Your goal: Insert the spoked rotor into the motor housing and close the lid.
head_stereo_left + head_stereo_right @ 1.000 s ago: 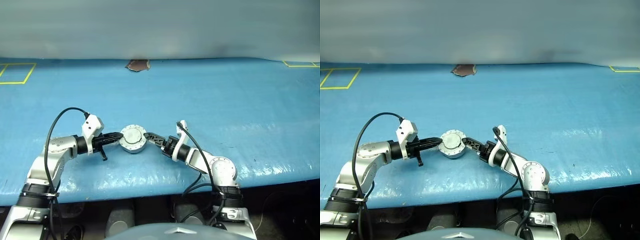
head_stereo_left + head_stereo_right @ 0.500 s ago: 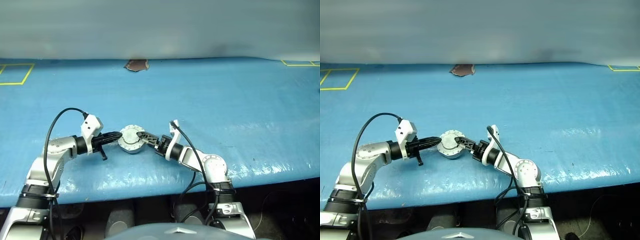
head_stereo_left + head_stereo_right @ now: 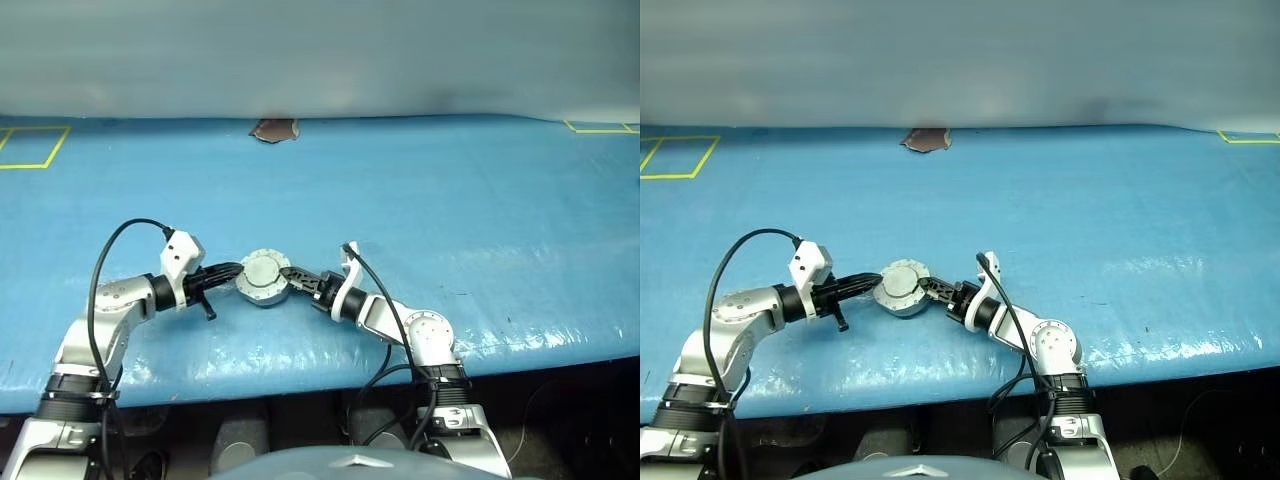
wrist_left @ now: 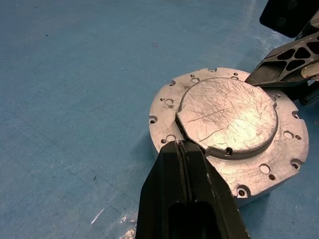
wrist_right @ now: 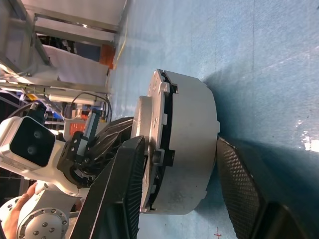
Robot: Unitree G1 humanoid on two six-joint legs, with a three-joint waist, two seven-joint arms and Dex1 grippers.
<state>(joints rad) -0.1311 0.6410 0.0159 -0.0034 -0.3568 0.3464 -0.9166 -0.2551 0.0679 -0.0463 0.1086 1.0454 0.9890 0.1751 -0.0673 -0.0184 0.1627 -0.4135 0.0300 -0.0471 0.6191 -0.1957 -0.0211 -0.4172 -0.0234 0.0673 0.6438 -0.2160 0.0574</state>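
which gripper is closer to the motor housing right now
Right. The right gripper straddles the motor housing, one finger on each side. The shut left gripper rests its tip against the housing's rim.

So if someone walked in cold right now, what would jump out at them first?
The round silver housing with its lid down, sitting near the front edge of the blue table, flanked by both arms. The left gripper is shut, its tip at the housing's rim; the right gripper straddles the housing from the other side, one finger over the lid, one under the base.
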